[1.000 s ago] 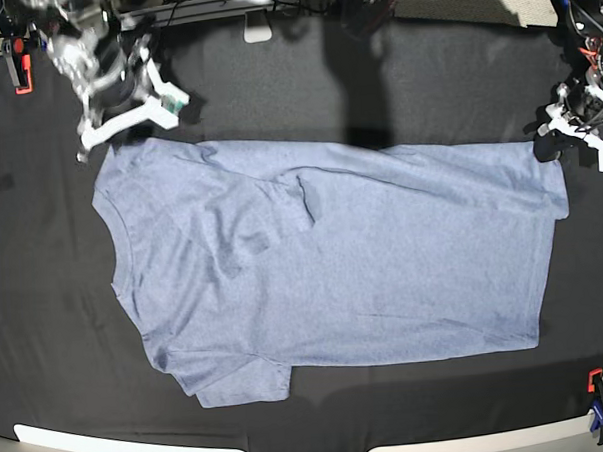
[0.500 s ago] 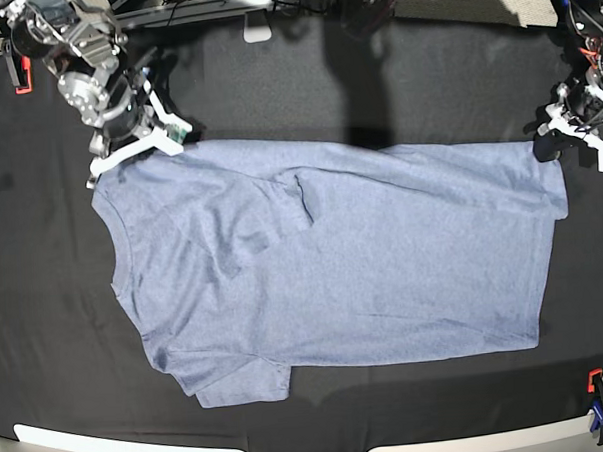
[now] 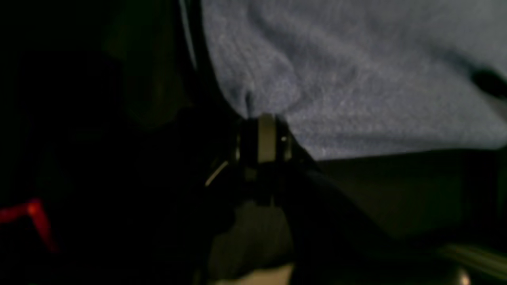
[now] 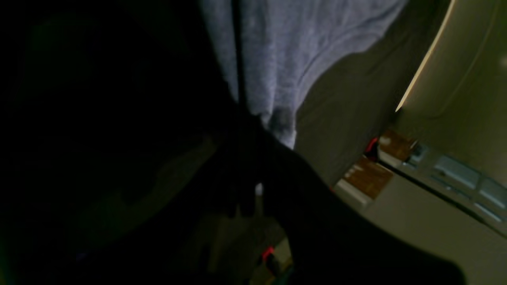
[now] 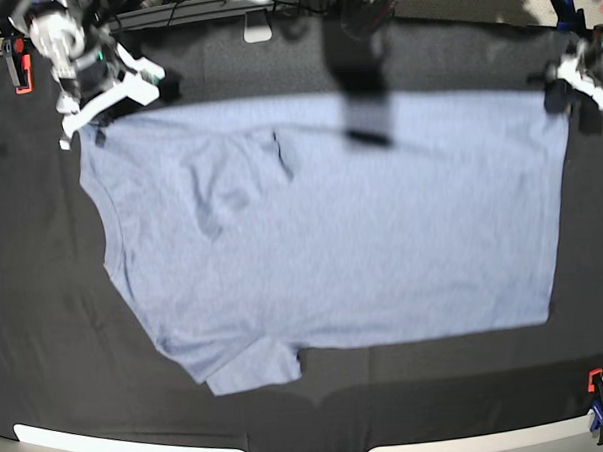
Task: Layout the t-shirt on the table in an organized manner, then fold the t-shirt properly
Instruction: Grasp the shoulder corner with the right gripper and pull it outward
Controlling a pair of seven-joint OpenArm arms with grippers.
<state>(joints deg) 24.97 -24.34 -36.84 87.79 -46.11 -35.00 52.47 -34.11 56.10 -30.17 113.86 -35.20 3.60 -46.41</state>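
The blue-grey t-shirt [image 5: 331, 215] lies spread on the black table [image 5: 46, 327], collar at the left, hem at the right, plain side up. Its far edge is raised and stretched into a straight line between both grippers. My right gripper [image 5: 95, 123] is shut on the far shoulder corner at the left. My left gripper [image 5: 566, 96] is shut on the far hem corner at the right. In the left wrist view the fingertips [image 3: 266, 134] pinch the cloth [image 3: 356, 79]. The right wrist view is dark, with cloth [image 4: 285, 51] running into the shut jaws. One sleeve [image 5: 253, 368] lies flat at the front.
An orange-and-blue clamp [image 5: 598, 405] stands at the front right edge and another [image 5: 18, 60] at the far left. A white stand foot [image 5: 258, 32] and cables sit behind the far edge. A shadow falls across the shirt's far middle [image 5: 361, 103].
My right gripper closed on the shoulder corner. Both grippers rose and moved away from the near edge, lifting the shirt's far edge and pulling it taut; the creases flattened.
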